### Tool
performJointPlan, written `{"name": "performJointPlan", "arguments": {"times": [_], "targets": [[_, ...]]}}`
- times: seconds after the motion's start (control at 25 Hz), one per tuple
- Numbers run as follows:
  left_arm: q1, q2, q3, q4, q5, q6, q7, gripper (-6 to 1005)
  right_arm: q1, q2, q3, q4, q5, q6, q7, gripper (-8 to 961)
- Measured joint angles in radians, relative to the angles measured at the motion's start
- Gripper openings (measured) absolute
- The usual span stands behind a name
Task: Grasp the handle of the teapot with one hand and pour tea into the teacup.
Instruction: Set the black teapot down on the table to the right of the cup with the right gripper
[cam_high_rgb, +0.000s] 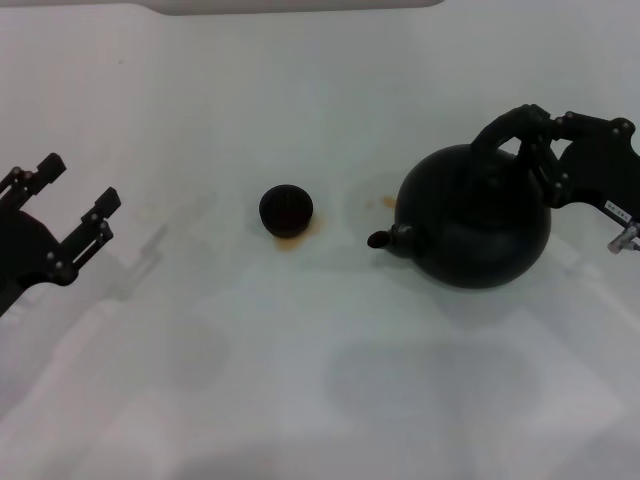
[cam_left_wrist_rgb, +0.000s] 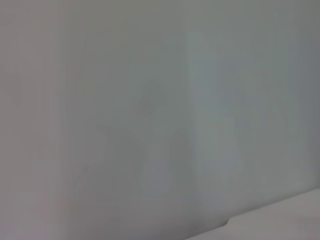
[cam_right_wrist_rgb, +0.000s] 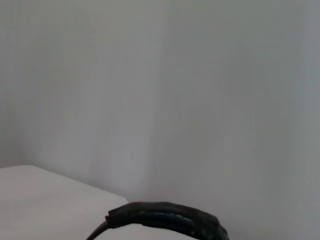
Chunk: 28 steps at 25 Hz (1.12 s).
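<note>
teapot (spout toward teacup) on stained table.

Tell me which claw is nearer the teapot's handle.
Right. The right claw is at the handle atop the teapot. The left claw hangs open far off at the table's left edge, beyond the teacup.
</note>
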Motion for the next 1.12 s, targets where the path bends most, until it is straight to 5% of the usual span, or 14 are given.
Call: {"name": "performJointPlan", "arguments": {"times": [0.92, 1.12], "targets": [[0.003, 0.0, 0.01, 0.002, 0.0, 0.02, 0.0, 696, 0.011, 0.0, 0.02, 0.043, 0.009, -0.007, -0.019, 107], [0.006, 0.0, 0.01, 0.005, 0.0, 0.022, 0.0, 696, 0.008, 0.0, 0.02, 0.045, 0.009, -0.007, -0.019, 208]]}}
